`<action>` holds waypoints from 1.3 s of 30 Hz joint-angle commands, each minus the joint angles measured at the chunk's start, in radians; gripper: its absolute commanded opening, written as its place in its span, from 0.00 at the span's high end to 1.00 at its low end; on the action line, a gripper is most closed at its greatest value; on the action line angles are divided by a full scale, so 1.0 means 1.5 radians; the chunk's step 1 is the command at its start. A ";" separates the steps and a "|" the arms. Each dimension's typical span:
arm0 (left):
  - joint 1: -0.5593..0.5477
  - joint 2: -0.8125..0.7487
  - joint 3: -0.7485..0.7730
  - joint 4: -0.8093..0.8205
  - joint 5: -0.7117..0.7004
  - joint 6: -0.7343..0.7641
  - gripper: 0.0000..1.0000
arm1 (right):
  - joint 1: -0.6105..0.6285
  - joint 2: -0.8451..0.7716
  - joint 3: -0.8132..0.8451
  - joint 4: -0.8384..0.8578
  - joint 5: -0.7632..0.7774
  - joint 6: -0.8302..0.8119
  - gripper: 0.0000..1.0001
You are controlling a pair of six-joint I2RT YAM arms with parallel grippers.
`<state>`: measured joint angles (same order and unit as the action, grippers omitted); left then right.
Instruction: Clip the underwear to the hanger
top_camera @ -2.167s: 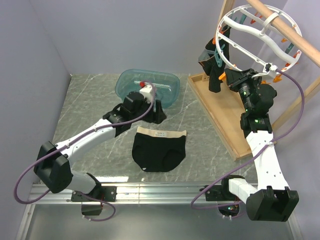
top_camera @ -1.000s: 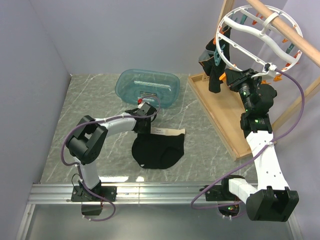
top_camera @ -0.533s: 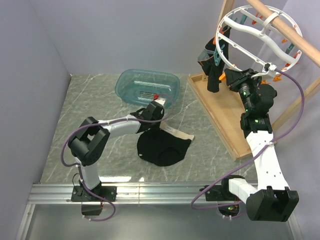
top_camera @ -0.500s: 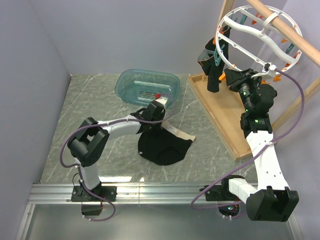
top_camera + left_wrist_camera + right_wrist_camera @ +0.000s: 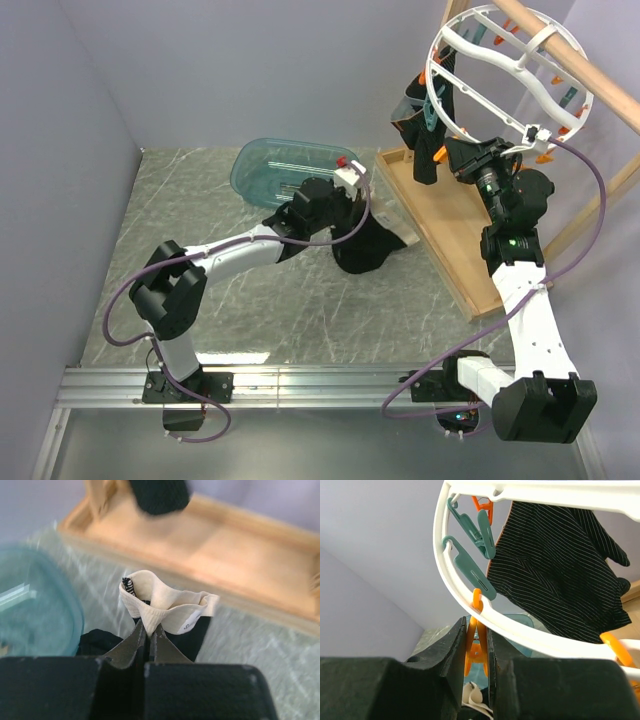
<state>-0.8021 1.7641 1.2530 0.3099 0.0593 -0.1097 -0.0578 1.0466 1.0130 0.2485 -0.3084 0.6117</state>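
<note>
Pinching the underwear (image 5: 370, 245) by its cream waistband over the table (image 5: 200, 190), the left gripper (image 5: 148, 629) should feed that edge into the orange clip (image 5: 475, 652) gripped by the right gripper (image 5: 476, 630) on the hanger (image 5: 545, 491).

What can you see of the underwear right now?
The underwear is soft black fabric with a cream waistband that carries a small label. It is bunched, not flat. The left hand is shut on the folded waistband, and the black part hangs below. It sits between the basin and the wooden tray. I cannot tell whether its lower edge touches the table.
</note>
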 commanded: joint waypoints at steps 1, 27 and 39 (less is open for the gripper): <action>-0.003 -0.006 0.060 0.081 0.067 0.016 1.00 | 0.003 0.006 -0.005 0.043 -0.076 0.010 1.00; -0.012 0.124 0.364 -0.016 0.260 -0.099 1.00 | 0.011 0.017 -0.030 0.099 -0.154 -0.005 1.00; -0.010 0.161 0.414 -0.022 0.283 -0.142 1.00 | 0.012 0.016 -0.032 0.097 -0.161 -0.007 1.00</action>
<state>-0.8169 2.0018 1.8221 0.2558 0.4515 -0.2947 -0.0616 1.0702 0.9733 0.3817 -0.4126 0.6197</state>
